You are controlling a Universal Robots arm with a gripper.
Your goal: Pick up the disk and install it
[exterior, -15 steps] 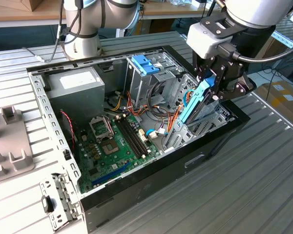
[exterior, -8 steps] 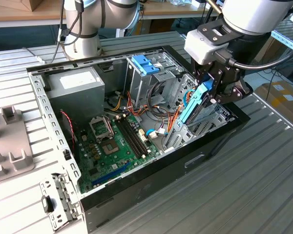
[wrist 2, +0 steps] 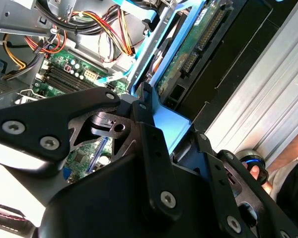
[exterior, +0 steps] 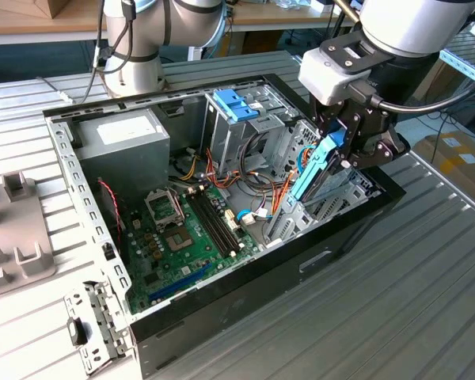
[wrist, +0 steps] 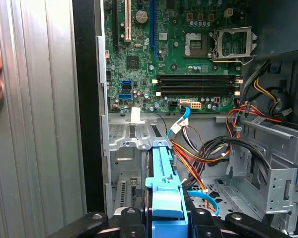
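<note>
Now: gripper (exterior: 339, 149) clamped on disk (exterior: 315, 172)

Jaws were closed on the disk's blue carrier, right of centre in the exterior view. The disk stood on edge and tilted, its lower end dipping into the open computer case (exterior: 222, 317), close to the case wall on the exterior view's right. The green motherboard (exterior: 186, 237) lay toward the exterior view's left, the grey power supply (exterior: 123, 134) at upper left. In both wrist views the blue carrier (wrist: 164, 183) sat between the black fingers (wrist 2: 149, 144).
</note>
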